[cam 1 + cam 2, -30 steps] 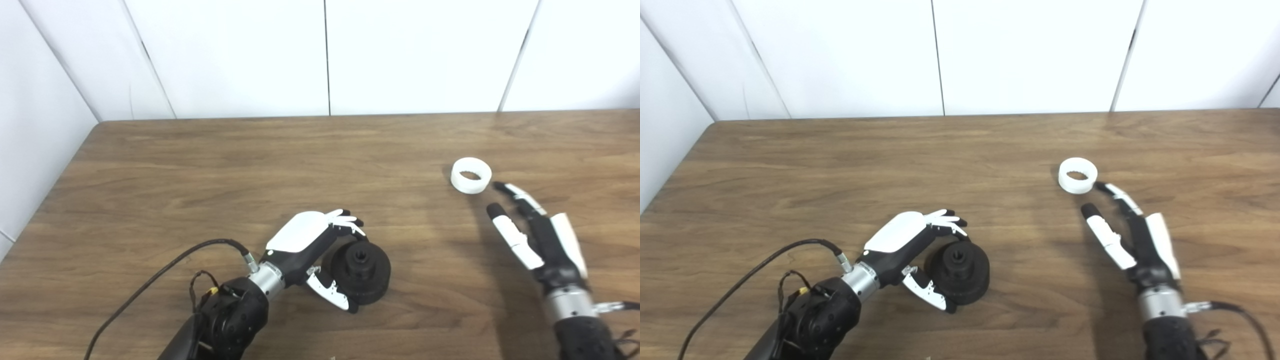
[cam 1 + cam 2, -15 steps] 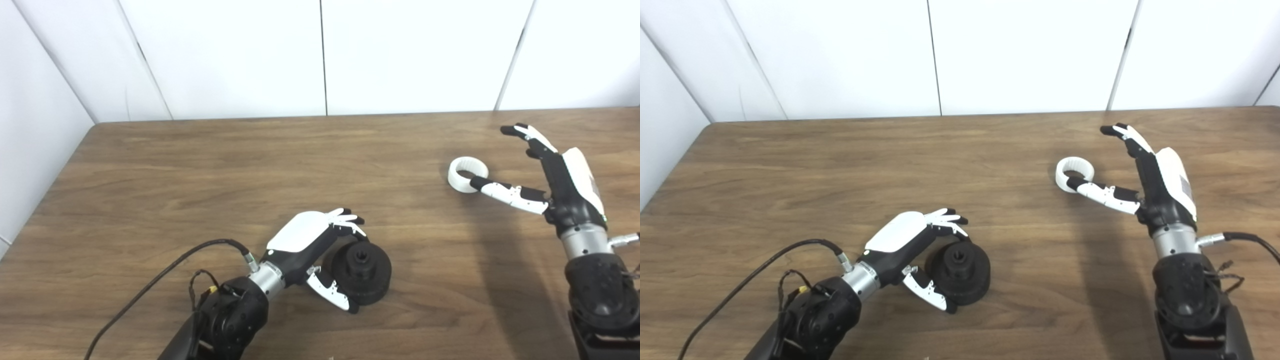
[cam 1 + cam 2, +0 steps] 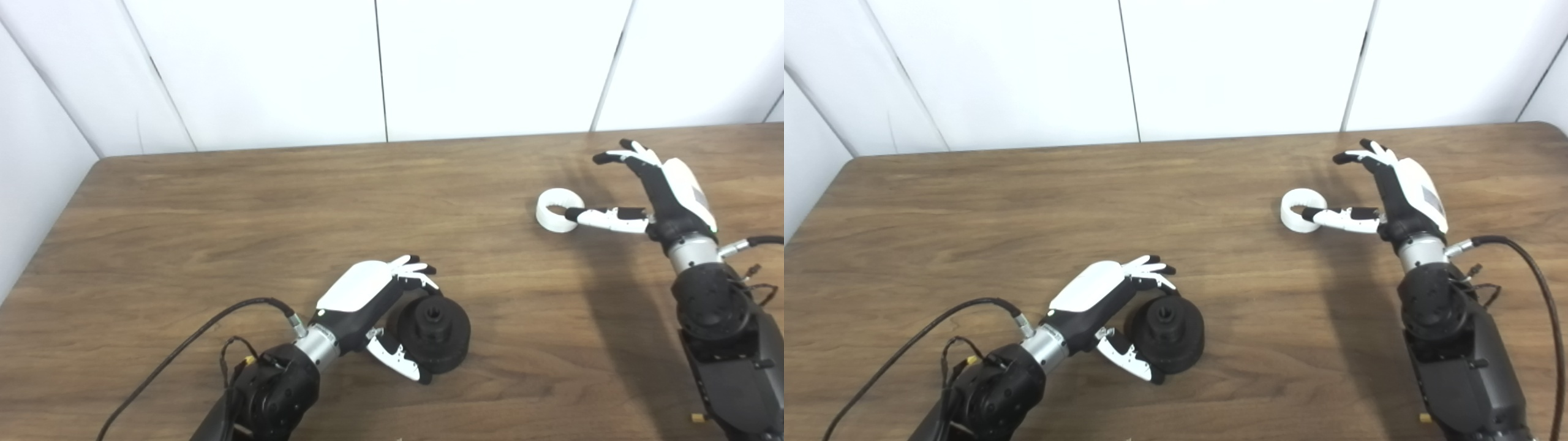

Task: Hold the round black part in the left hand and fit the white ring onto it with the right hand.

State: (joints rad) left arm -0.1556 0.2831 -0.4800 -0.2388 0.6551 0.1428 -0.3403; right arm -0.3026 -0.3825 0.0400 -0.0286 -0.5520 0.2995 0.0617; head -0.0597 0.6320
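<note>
A wood-grain counter (image 3: 257, 202) fills most of both views, its brown surface streaked with darker grain running left to right. Its far edge runs straight across toward twelve o'clock, and a rounded corner shows at about ten o'clock. Behind it, from nine round to three o'clock, stands a white panelled wall (image 3: 490, 61), split by thin dark vertical seams. In the right eye view the counter's other far corner appears at about two o'clock.
</note>
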